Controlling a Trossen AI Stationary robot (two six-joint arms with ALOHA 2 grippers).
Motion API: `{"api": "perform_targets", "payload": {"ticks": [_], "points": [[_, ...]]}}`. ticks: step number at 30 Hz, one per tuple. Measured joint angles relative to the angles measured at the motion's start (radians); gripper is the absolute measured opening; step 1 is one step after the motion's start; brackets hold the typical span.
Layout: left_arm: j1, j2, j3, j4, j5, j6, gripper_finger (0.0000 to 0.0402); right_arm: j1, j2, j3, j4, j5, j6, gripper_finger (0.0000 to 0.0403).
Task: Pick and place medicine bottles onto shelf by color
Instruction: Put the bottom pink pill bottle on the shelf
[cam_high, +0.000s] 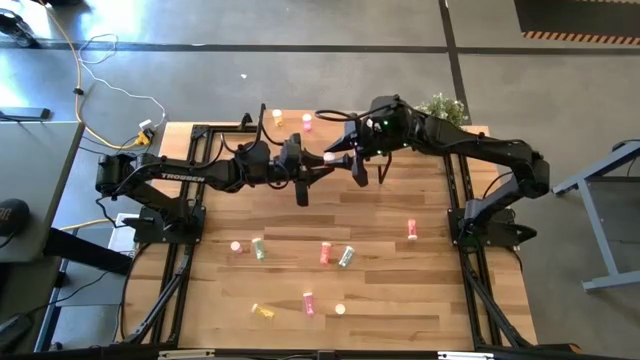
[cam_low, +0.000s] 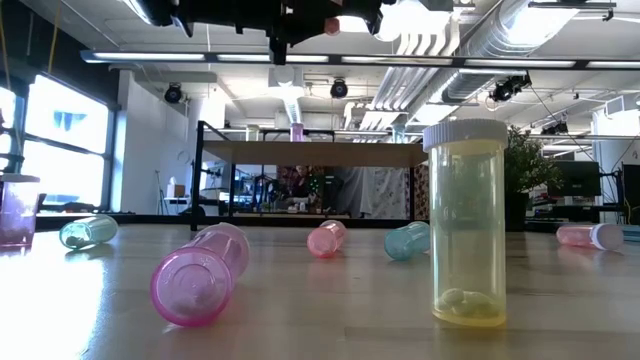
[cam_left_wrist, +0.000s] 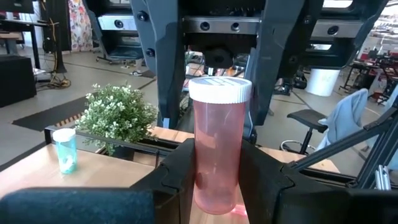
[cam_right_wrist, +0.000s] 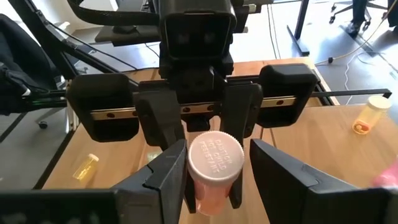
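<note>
Above the wood table (cam_high: 400, 300), the left fingers (cam_left_wrist: 180, 168) clamp a pink bottle (cam_left_wrist: 217, 149) between the open right fingers (cam_right_wrist: 273, 168); its arm reads TROSSEN.

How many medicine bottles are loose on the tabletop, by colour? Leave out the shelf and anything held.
Pink or red bottles: 4
Pale green bottles: 2
Yellow bottles: 2
Total: 8
Not counted: the pink bottle gripped by the left hand.
</note>
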Motion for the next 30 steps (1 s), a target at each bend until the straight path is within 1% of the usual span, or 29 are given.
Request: {"api": "perform_targets", "payload": {"ticks": [3, 9, 12, 20, 24, 30], "points": [[0.002, 0.000, 0.000, 0.000, 0.000, 0.000, 0.0093, 0.000, 0.000, 0.000, 0.004, 0.003, 0.001, 0.0159], [0.002, 0.000, 0.000, 0.000, -0.002, 0.000, 0.0093, 0.000, 0.000, 0.000, 0.006, 0.001, 0.002, 0.0118], [0.002, 0.000, 0.000, 0.000, -0.002, -0.001, 0.0093, 0.000, 0.000, 0.000, 0.006, 0.001, 0.013, 0.0105], [0.003, -0.001, 0.000, 0.000, -0.003, -0.001, 0.0095, 0.000, 0.000, 0.000, 0.006, -0.001, 0.024, 0.0103], [0.003, -0.001, 0.000, 0.000, -0.005, 0.000, 0.0113, 0.000, 0.000, 0.000, 0.007, 0.000, 0.028, 0.0103], [0.006, -0.016, 0.000, -0.010, -0.025, 0.000, 0.0162, 0.000, -0.002, 0.000, 0.012, 0.053, 0.029, 0.0103]]}}
